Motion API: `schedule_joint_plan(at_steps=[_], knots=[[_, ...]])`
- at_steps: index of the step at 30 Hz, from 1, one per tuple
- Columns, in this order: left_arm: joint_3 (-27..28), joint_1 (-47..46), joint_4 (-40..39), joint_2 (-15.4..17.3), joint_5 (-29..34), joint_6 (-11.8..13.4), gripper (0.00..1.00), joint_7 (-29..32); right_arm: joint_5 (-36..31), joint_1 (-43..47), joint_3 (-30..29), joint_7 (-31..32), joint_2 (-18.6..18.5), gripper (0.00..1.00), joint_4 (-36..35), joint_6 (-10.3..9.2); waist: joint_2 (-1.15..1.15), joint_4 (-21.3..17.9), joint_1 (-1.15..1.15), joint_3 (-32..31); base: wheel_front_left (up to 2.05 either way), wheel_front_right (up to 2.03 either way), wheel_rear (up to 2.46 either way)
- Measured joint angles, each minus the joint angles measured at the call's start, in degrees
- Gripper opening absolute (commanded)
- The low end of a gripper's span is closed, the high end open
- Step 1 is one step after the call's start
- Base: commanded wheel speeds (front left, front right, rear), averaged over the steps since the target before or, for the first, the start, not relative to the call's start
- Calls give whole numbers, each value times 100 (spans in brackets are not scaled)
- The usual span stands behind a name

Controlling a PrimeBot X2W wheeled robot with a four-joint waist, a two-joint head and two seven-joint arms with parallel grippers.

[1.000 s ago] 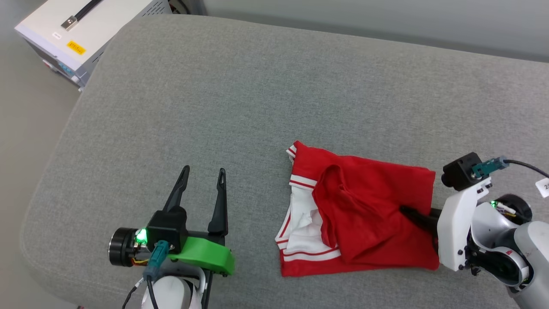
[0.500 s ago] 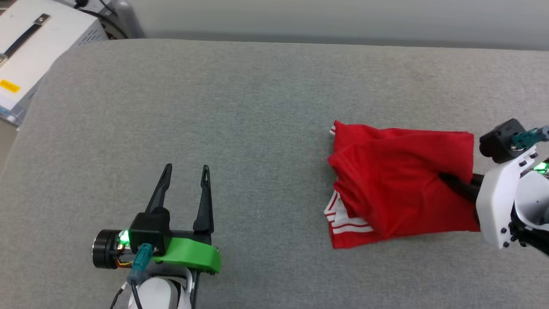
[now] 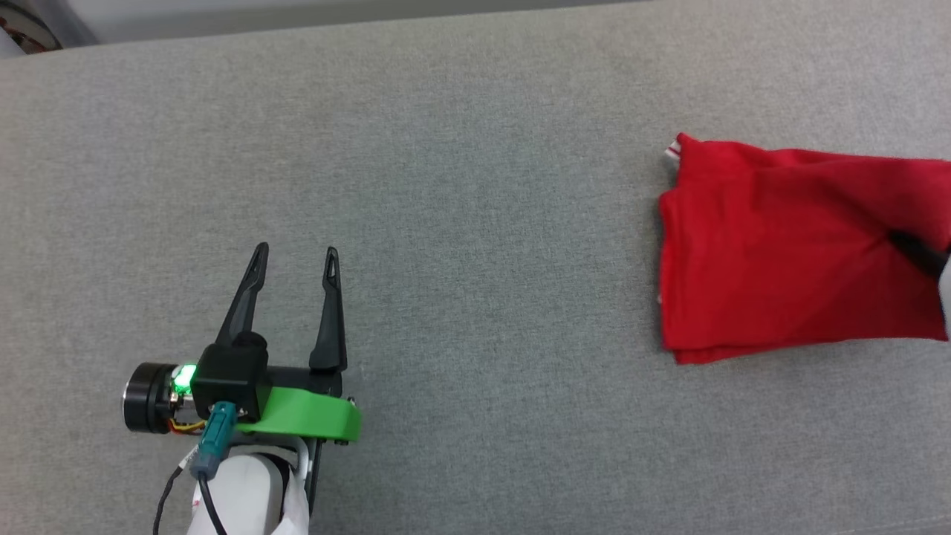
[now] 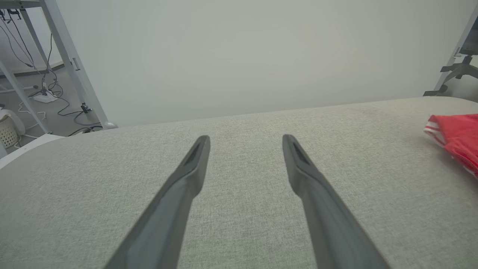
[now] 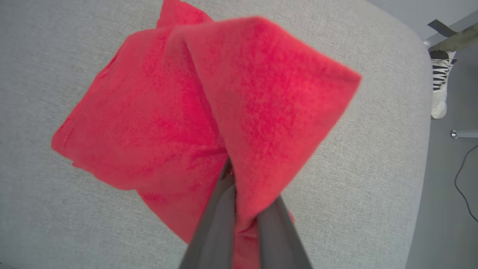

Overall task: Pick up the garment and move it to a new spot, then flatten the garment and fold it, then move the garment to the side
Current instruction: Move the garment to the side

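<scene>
Off to the left, the left gripper with two long dark fingers (image 3: 296, 249) is hanging spread wide and empty above the grey woven cushion (image 3: 475, 148). Far to the right, the folded red jersey shirt (image 3: 787, 245) is being carried over that cushion, and the right gripper (image 5: 228, 175) is pinching a raised fold of it. That pinch is looking thin, so layers may be slipping free and the fold falling open

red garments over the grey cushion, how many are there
1: the folded red jersey-style garment is being carried over the right of the grey fabric cushion, pinched by the right gripper.
</scene>
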Motion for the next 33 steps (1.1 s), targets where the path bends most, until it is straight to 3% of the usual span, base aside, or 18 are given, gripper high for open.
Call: schedule_joint_plan(at_steps=[11, 24, 29, 30, 31, 33], knots=[[10, -290, -277, 105, 75, -45, 100, 0, -655, -657, -589, -34, -425, 0, 1212, 0, 0, -176, 0, 829, 0, 0, 0], [9, -514, -543, 260, 111, -51, 100, 0, -1518, -1566, -1311, -372, -448, 0, 2797, 1, 0, -58, 1, 1593, 0, 0, 0], [12, -541, -566, 283, 112, -47, 100, 0, -1724, -1827, -1425, -733, -240, 0, 3204, 1, 0, -13, 1, 1675, 0, 0, 0], [9, -542, -558, 286, 111, -45, 100, 0, -1802, -1875, -1445, -839, -167, 24, 3290, 1, 0, -14, 1, 1660, 0, 0, 0], [3, -542, -547, 286, 112, -43, 100, 0, -1871, -1904, -1452, -900, -130, 100, 3356, 1, 0, -15, 1, 1641, 0, 0, 0], [-13, -542, -497, 283, 111, -43, 100, 1, -2003, -1920, -1459, -1060, -79, 100, 3495, 1, 0, -16, 1, 1564, 0, 0, 0]])
